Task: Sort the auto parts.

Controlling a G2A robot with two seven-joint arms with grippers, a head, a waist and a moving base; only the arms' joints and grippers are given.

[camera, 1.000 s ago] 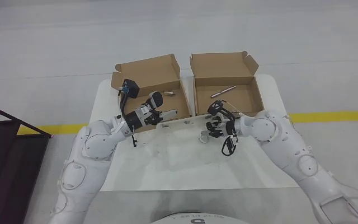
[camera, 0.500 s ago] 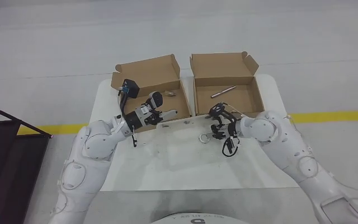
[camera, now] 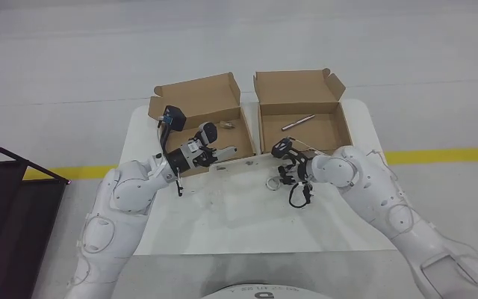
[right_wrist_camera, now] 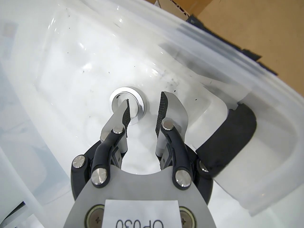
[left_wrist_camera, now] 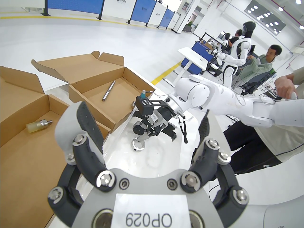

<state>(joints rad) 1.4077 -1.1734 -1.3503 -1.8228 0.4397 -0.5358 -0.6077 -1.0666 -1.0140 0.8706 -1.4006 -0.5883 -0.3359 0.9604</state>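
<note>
Close to the robot, on the table (camera: 328,217), sits a clear tray (right_wrist_camera: 213,55) with one metal ring (right_wrist_camera: 139,100) lying flat in it. Over it the right gripper (right_wrist_camera: 144,98) is down on the ring with its fingers parted, one tip poked into the hole and the other outside the wall. I reckon it means to pinch the ring by its wall, since a flat ring offers little else to hold. Nothing is gripped yet. A second ago that gripper stood just beside the ring. It has since come down onto it, while the ring itself has not shifted. A bit farther, the left gripper (left_wrist_camera: 144,111) hangs spread wide and empty by the near edge of the left box (camera: 196,101), same as before, likely keeping out of the way. Inside that box lies a stubby sensor (left_wrist_camera: 39,125). The right box (left_wrist_camera: 95,96) holds a rod (left_wrist_camera: 108,91). Each kind has its own box, so the ring looks like the last loose part.
</note>
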